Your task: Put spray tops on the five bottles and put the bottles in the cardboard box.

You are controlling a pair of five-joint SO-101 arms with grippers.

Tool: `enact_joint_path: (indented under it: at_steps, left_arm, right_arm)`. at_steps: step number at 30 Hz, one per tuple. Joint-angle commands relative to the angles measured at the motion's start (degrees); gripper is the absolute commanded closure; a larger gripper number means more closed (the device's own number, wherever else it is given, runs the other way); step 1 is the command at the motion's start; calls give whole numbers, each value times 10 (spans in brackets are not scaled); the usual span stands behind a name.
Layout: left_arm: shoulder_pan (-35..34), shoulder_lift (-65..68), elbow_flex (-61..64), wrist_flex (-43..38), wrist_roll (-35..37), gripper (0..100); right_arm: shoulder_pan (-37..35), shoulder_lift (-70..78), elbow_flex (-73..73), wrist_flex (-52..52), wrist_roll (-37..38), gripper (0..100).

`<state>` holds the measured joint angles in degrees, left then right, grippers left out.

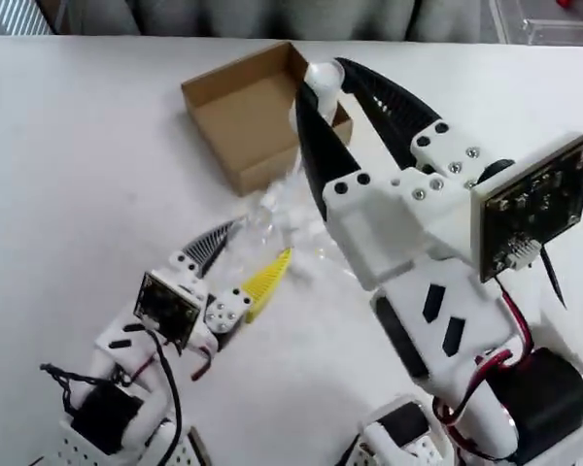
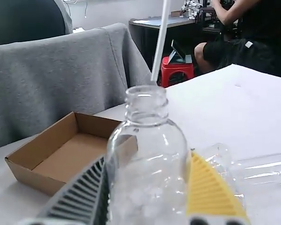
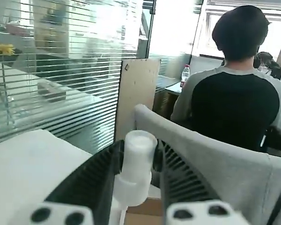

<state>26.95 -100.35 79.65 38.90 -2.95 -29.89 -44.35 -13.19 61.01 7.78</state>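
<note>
Clear plastic bottle (image 2: 147, 154) upright at the near left of the worktop (image 1: 87, 146), clamped between the grey and yellow fingers of the left hand (image 1: 260, 240); neck open, no top on. White spray top (image 3: 136, 164) pinched at its head between the black fingers of the right hand (image 1: 323, 80), high above the worktop. White dip tube (image 2: 160, 42) hanging down from that top, long axis close to vertical with a slight lean; bottle's axis vertical too, so the two nearly in line. Lower end of the tube right at the rim of the neck, seemingly just on its far side; no trace of it through the clear neck, so probably not yet inside. Cannot tell whether touching the rim. Judging by that: calls for a small shift of the tube tip toward the near side to centre it over the mouth, then a straight drop along the bottle's axis, down to seating of the top. Falls to the right hand; left hand only to keep the bottle steady. Risk: tip catching on the rim and bending aside. Farther off, toward the far side of the worktop, cardboard box (image 1: 243, 112); just beside the left hand, other clear bottles (image 2: 260, 166) flat on the worktop.
</note>
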Motion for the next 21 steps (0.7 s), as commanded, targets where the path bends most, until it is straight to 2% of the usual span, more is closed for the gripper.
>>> enact_joint_path:
  at_steps: [1, 21]
  left_arm:
    - [3, -12, -6, 1, -4, 979]
    - [3, -12, -6, 1, -4, 979]
  right_arm:
    - [7, -5, -3, -12, 6, 984]
    - [-27, -7, -3, -9, 6, 984]
